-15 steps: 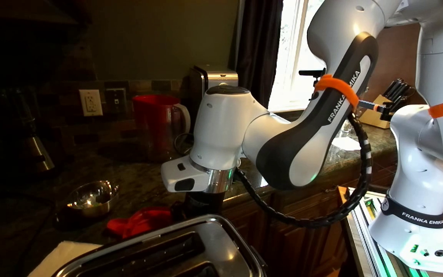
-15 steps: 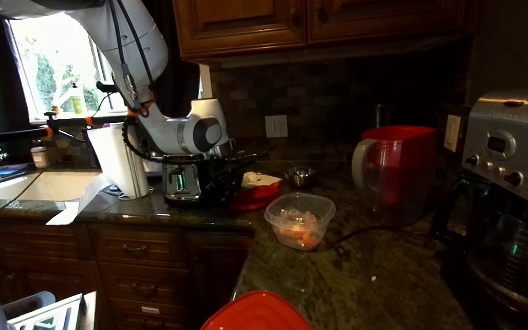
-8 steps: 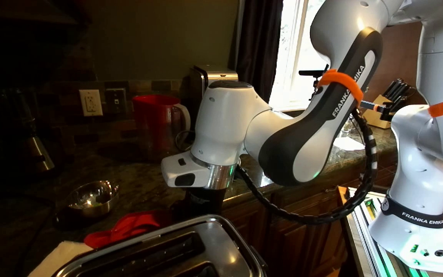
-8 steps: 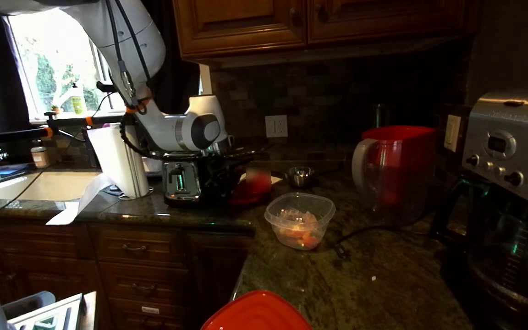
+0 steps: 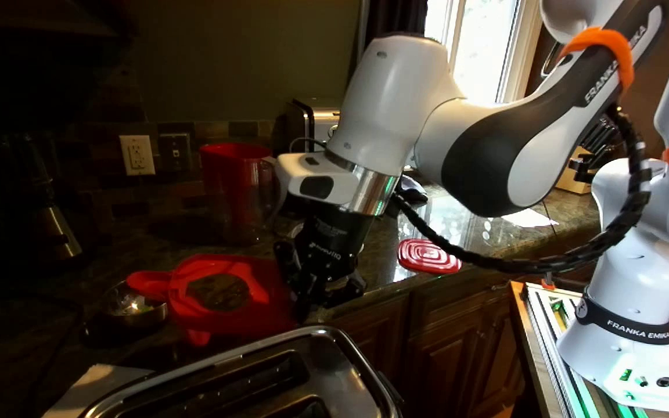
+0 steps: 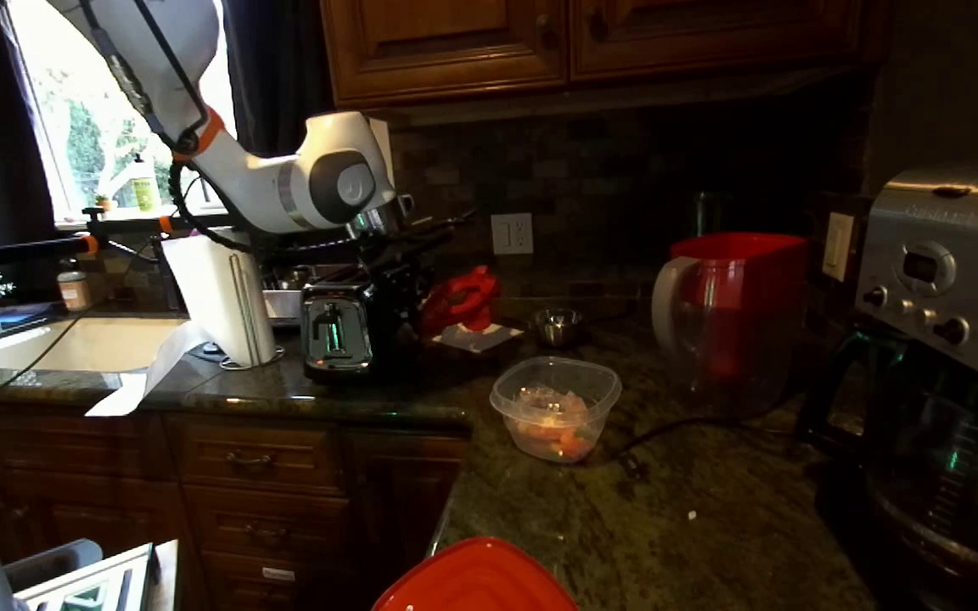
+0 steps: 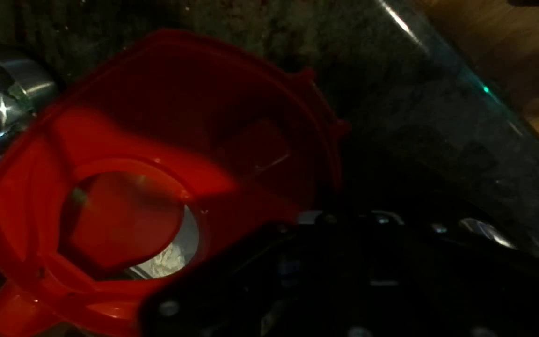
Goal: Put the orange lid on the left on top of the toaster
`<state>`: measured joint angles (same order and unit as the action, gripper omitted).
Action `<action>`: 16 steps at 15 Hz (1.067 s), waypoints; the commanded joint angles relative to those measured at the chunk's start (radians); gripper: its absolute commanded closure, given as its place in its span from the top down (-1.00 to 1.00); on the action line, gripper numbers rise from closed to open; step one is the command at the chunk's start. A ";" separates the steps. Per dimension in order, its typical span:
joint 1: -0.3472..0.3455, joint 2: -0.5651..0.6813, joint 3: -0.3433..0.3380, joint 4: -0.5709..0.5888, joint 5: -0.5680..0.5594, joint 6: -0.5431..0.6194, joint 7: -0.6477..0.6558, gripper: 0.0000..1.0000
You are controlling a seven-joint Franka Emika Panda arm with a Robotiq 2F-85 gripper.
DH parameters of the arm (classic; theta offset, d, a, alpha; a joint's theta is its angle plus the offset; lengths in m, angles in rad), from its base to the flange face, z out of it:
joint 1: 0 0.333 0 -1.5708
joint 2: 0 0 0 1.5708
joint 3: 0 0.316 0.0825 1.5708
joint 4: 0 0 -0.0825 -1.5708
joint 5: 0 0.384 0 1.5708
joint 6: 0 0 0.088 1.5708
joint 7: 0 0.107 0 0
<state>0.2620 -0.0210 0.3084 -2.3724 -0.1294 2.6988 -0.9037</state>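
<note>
- paper towel roll [image 6: 222, 293]: wht, upright on counter [image 6: 667, 543], loose end trailing twd front edge
- toaster [image 6: 353, 327]: silver metal, on counter nr roll; long dark slots in top, seen in an exterior view
- gripper [image 5: 304, 306]: blk, just beside toaster; jaws drawn in on edge of red piece, holding it; tips dark, exact gap can't tell
- red piece [image 5: 265, 296]: plastic, big rd opening + tab, tilted, in grip, nr toaster; contact w/ counter can't tell
- white sheet [image 6: 489, 341]: flat on counter, part seen thru the opening in wrist view
- orange lid [image 6: 476, 581]: glossy, raised rim, on counter nr edge, well apart fr toaster & gripper; part cut off by frame
- red-and-white disc [image 5: 429, 256]: ringed, on counter nr edge; can't tell if same item as lid
- clear bowl [image 6: 601, 409]: plastic, orange-ish contents, btwn lid & steel bowl
- steel bowl [image 6: 559, 338]: small, rd, shiny
- red pitcher [image 6: 735, 331]: tall, pale handle, in both exterior views
- coffee maker [image 6: 947, 263]: silver & blk, far R, knobs on front, carafe below
</note>
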 commanded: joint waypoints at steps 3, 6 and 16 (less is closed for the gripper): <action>0.077 -0.213 -0.030 -0.011 0.186 -0.277 -0.190 -0.97; 0.096 -0.294 -0.045 0.054 0.157 -0.449 -0.210 -0.97; 0.178 -0.428 -0.053 0.166 0.192 -0.839 -0.315 -0.97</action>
<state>0.4070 -0.3878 0.2703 -2.1879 0.0285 1.9450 -1.1778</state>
